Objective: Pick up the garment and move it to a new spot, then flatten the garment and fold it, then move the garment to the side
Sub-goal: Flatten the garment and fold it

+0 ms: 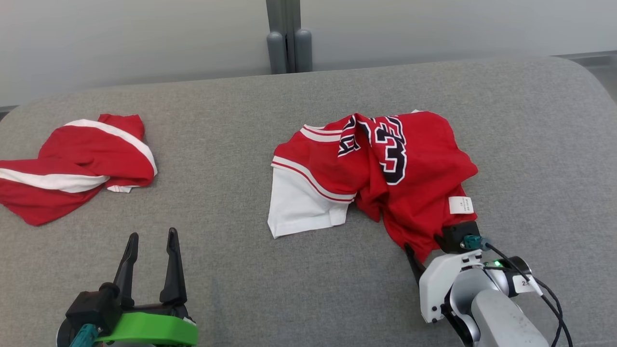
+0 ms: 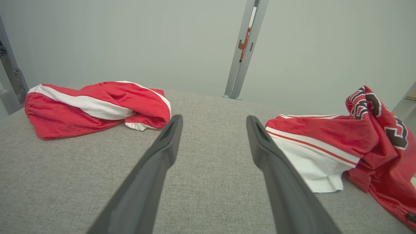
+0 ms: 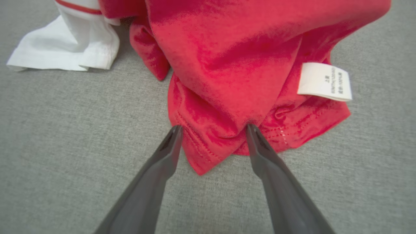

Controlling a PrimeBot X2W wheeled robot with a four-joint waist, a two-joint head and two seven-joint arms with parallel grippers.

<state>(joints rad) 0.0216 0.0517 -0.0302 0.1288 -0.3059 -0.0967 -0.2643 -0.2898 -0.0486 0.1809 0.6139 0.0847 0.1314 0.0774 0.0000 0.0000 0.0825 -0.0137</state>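
On the grey cushioned surface (image 1: 241, 289), a little right of its middle, lies the red jersey (image 1: 385, 168), crumpled into a loose heap. Its black and white number is creased across the top of the heap, and a white sleeve (image 1: 299, 207) with red and white striped trim spreads flat toward the left. A small white label (image 3: 325, 81) hangs from the near red hem on the right side.

The right gripper (image 3: 213, 127) is at that near hem. Its two dark fingers (image 3: 156, 169) are spread wide, one on each side of a bunched fold of red cloth, with their tips right at the fabric. The fold sits in the gap between them and they are not pinching it. In the head view the finger ends lie uncovered at the cloth, and the pale wrist shows below the hem.

The left gripper (image 1: 152, 234) is at the lower left, well apart from the jersey. Its fingers are also spread, with nothing between them, and point up over bare grey fabric.

Far to the left lies a second red garment (image 1: 77, 164) with a broad white stripe, rumpled and close to the surface's edge. Behind the surface stands a grey post (image 1: 289, 43) against a pale wall.
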